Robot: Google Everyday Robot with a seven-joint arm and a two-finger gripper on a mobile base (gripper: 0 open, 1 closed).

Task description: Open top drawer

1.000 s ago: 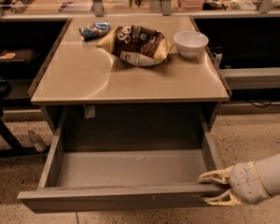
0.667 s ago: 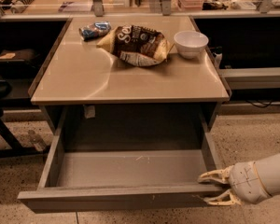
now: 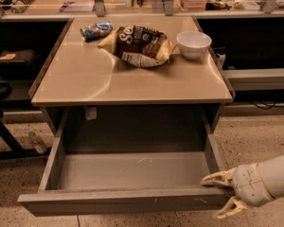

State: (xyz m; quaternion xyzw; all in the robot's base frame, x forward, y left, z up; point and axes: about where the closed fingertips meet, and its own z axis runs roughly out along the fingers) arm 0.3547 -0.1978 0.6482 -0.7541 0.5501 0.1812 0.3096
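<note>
The top drawer (image 3: 132, 171) is a wide grey metal drawer under the beige table top (image 3: 132, 74). It stands pulled far out toward me, showing a plain grey inside with a few pale scratches. My gripper (image 3: 222, 195) is at the lower right, at the right end of the drawer's front panel (image 3: 123, 203). Its pale fingers are spread apart, the upper fingertip (image 3: 213, 178) over the drawer's rim and the lower one (image 3: 227, 211) in front of the panel.
On the table top lie a chip bag (image 3: 139, 44), a small blue packet (image 3: 95, 30) and a white bowl (image 3: 193, 43). Dark shelving flanks the table on both sides. The floor is speckled terrazzo (image 3: 255, 141). A black stand leg (image 3: 4, 136) is at the left.
</note>
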